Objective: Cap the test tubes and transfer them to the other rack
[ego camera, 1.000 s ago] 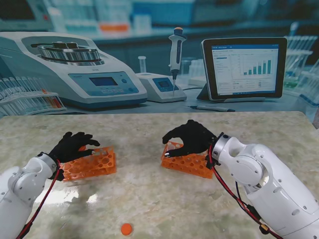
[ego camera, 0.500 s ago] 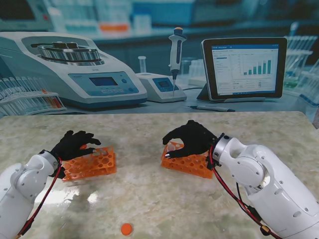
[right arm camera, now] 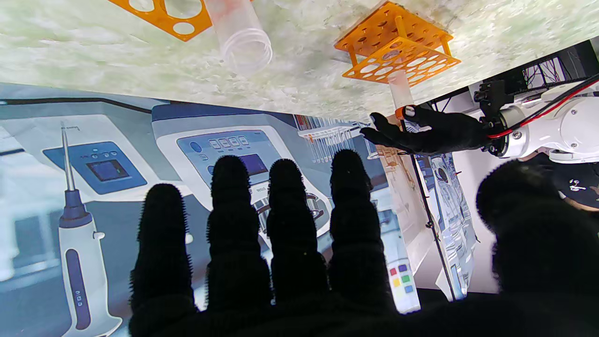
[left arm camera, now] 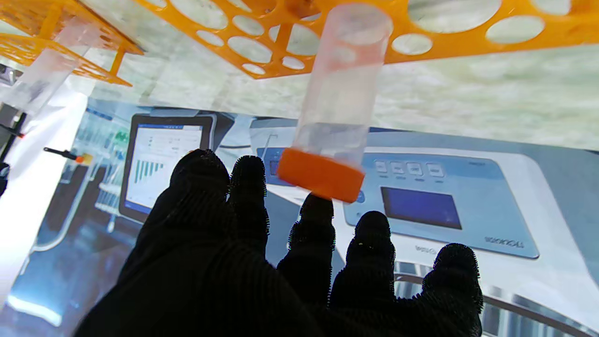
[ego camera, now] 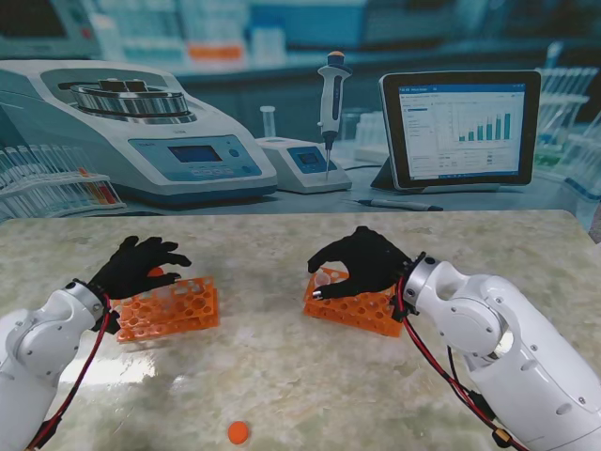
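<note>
The left robot hand [ego camera: 141,266] hovers spread over the left rack [ego camera: 174,309] — a capped tube [left arm camera: 338,104] stands in it, untouched. The right robot hand [ego camera: 362,261] hangs spread above an uncapped tube [right arm camera: 239,33] in the right rack [ego camera: 355,306]; a loose cap [ego camera: 238,432] lies on the surface [ego camera: 300,376].

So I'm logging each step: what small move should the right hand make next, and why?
Probably lower the right hand and close its fingers on the uncapped tube in the right rack. That tube stands open-mouthed, and the hand hovers over it, fingers apart, holding nothing.
</note>
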